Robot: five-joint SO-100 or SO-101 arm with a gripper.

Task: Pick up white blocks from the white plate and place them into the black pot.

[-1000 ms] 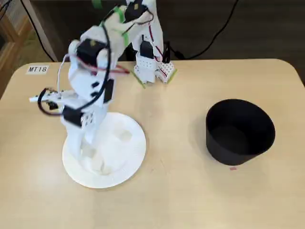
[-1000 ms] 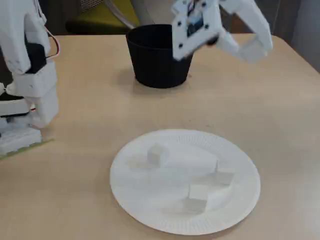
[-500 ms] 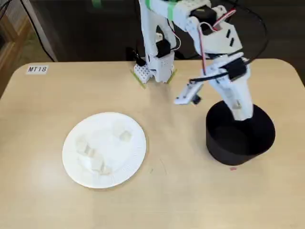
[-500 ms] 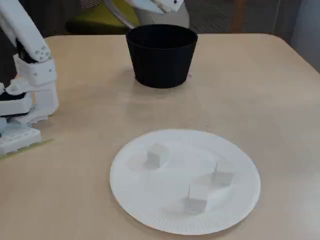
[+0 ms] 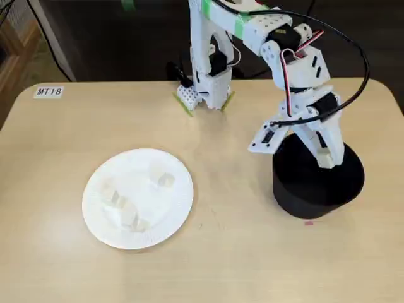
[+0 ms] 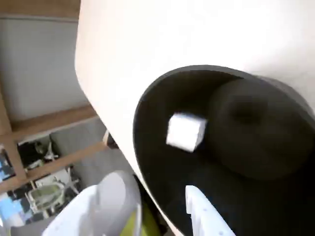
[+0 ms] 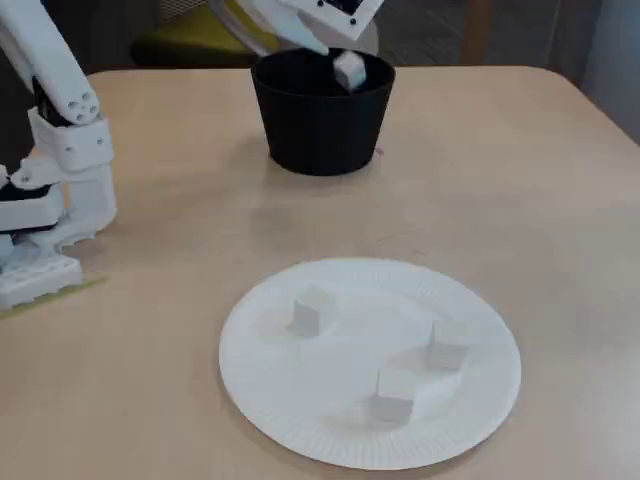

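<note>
**A:** So where's the block right now? Trying to work out if the drop is done.

**B:** It's inside the pot's mouth, free of the fingers as far as I can tell. Wrist view shows it blurred against the dark inner wall, with the gripper at the bottom edge of that view and a clear gap between the two white fingertips, so the jaws are spread and gripping nothing. In a fixed view the block sits just under the tips, at rim level.

**A:** And the pot?

**B:** Near the table's right edge in a fixed view, with the arm's head hanging right over it. The plate is well apart, toward the left edge, with about three blocks on it (they blend into the paper, hard to count).

**A:** Next move?

**B:** My guess: back to the plate. From the jaws, the remaining blocks lie far across the table, so a big swing. They're cubes, so there's no long axis to line up with.
</note>
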